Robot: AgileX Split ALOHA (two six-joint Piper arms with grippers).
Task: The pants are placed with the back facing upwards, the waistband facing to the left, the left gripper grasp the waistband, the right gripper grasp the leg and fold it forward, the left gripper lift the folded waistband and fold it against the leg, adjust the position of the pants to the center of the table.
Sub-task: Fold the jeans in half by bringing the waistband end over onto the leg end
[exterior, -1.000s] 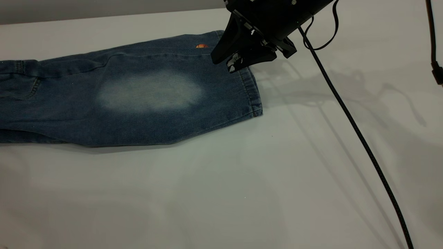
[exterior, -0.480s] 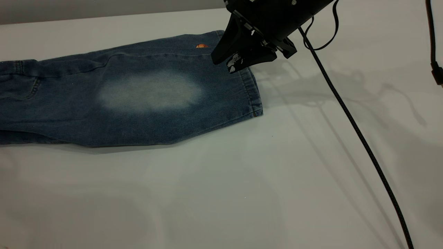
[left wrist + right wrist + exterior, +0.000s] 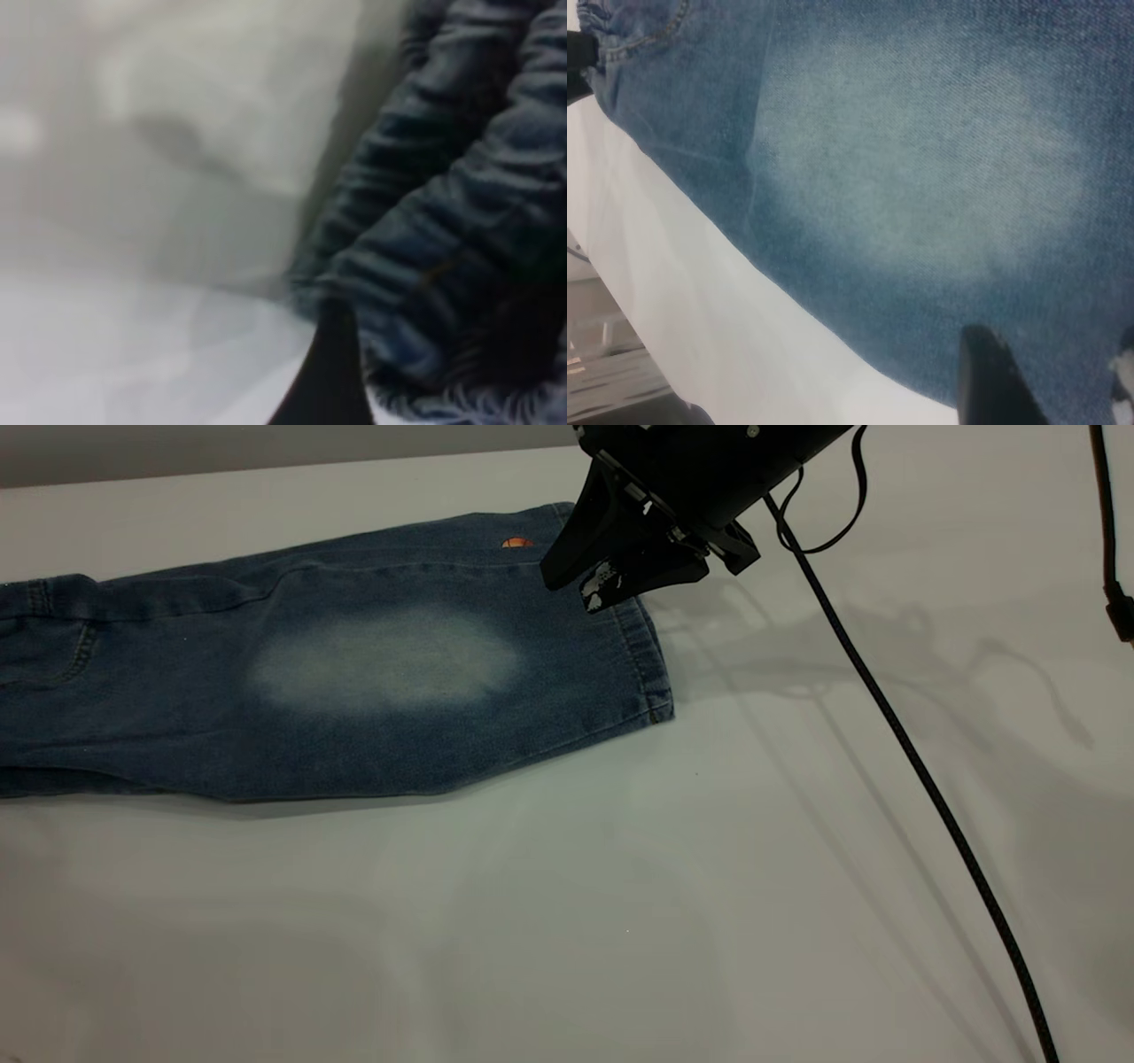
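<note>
On the near side: the table [image 3: 620, 886] is bare white, and a black cable [image 3: 921, 779] runs across it at the right.
Pants: the pants [image 3: 177, 717] lie flat at the left and middle, folded lengthwise.
Leg: the leg [image 3: 390, 660] with the pale oval is on top, its hem towards the right.
Right gripper: the right gripper [image 3: 589, 584] is at the far corner of the hem, fingers part open above the denim.
Waistband: the waistband [image 3: 452, 221] is bunched.
Left gripper: the left gripper [image 3: 328, 372] touches the waistband; I cannot tell its opening.
</note>
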